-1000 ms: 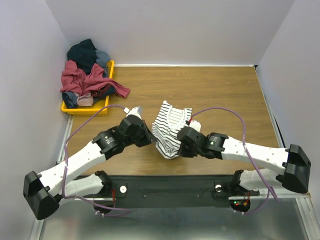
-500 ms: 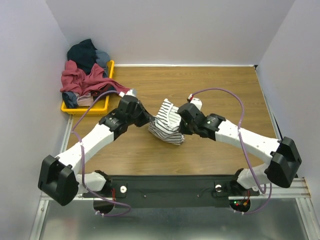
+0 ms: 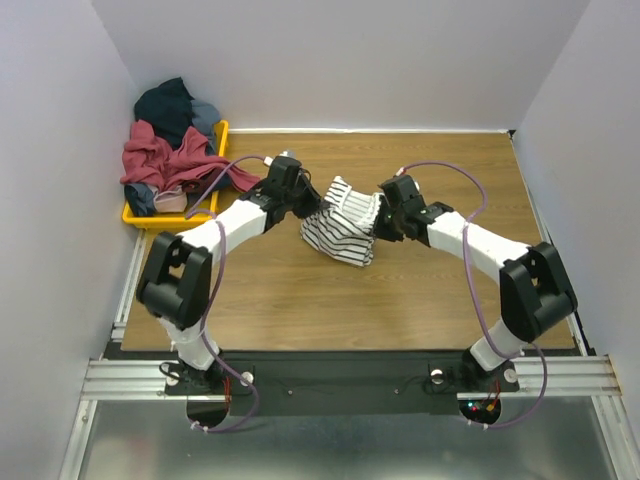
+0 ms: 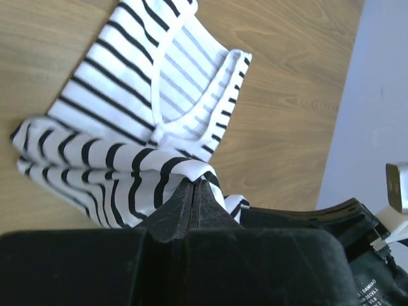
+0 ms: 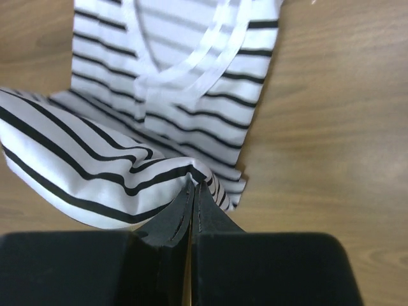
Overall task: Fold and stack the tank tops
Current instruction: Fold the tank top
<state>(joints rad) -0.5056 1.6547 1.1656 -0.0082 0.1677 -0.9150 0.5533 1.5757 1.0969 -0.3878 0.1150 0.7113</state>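
1. The overhead camera alone gives you the whole layout. The striped tank top (image 3: 340, 228) lies bunched on the bench (image 3: 420, 300), directly between your left end effector (image 4: 194, 186) and your right end effector (image 5: 193, 183), and both arms reach in to it from either side.
2. Only that overhead view shows the yellow tray (image 3: 170, 221). It sits well out to the left of your left end effector, against the side wall, with a heap of dark, red and grey clothes (image 3: 165, 150) spilling over it. You cannot tell what kind of garments those are.
3. The wrist cameras show detail the overhead view blurs. A white-trimmed scoop neckline lies flat on the wood just beyond each set of fingertips. A doubled-over layer of the striped cloth lifts from it toward the tips.
4. In the left wrist view, your left end effector is clamped tight with its fingers pressed together. It pinches an edge of the raised striped fold right at its tips.
5. In the right wrist view, your right end effector is likewise squeezed closed on the tank top. The fold gathers into a point at its tips.
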